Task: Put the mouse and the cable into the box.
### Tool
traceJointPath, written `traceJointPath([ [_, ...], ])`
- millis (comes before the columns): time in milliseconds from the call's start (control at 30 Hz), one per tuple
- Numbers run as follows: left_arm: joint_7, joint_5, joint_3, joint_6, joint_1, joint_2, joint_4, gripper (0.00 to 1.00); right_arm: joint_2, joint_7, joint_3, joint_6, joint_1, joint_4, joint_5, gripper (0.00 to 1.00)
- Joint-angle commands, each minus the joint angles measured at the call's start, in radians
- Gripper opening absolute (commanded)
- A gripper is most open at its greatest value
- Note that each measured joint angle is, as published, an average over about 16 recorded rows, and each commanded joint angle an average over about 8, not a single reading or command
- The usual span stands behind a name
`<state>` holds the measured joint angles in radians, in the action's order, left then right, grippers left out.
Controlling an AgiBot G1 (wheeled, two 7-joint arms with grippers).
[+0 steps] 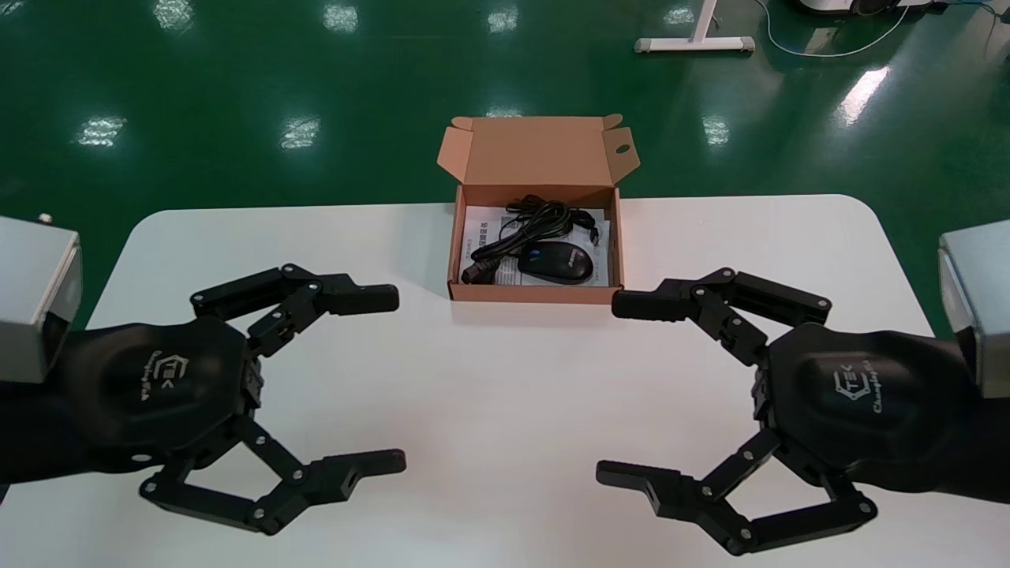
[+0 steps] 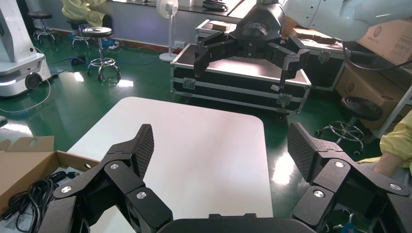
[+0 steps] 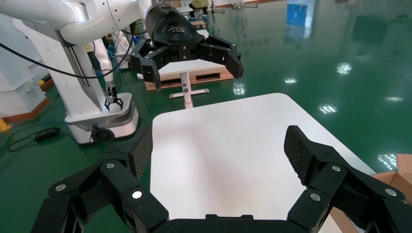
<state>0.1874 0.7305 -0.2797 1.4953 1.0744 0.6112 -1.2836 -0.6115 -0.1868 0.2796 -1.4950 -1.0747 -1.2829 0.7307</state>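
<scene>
- Left gripper (image 1: 398, 380), over the near side of the white bench (image 1: 505, 410): black jaws spread wide, gripping nothing.
- Right gripper (image 1: 607, 388) faces it, jaws equally released and holding nothing.
- Black computer mouse (image 1: 555, 263) lies inside the open brown cardboard box (image 1: 536, 294), with the coiled black cable (image 1: 536, 221) touching it behind.
- The box sits at the bench's far edge, lid upright, well apart from both grippers.

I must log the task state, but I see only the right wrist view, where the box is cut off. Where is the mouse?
Observer: The mouse lies inside the box, on a printed sheet.
Operator: And the cable?
Observer: The cable is bundled in the box too, behind the mouse.
Operator: And the grippers?
Observer: The left gripper and the right gripper hover open over the table, one each side, nearer the robot than the box.
</scene>
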Motion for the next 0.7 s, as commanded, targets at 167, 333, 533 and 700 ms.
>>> traceJointPath([
  [167,0.0,0.0,0.0,0.0,0.0,0.0,0.0,1.0,0.0,0.0,0.0,0.0,0.0,0.0,0.0,1.0],
  [333,0.0,0.0,0.0,0.0,0.0,0.0,0.0,1.0,0.0,0.0,0.0,0.0,0.0,0.0,0.0,1.0],
  [533,0.0,0.0,0.0,0.0,0.0,0.0,0.0,1.0,0.0,0.0,0.0,0.0,0.0,0.0,0.0,1.0],
  [700,0.0,0.0,0.0,0.0,0.0,0.0,0.0,1.0,0.0,0.0,0.0,0.0,0.0,0.0,0.0,1.0],
])
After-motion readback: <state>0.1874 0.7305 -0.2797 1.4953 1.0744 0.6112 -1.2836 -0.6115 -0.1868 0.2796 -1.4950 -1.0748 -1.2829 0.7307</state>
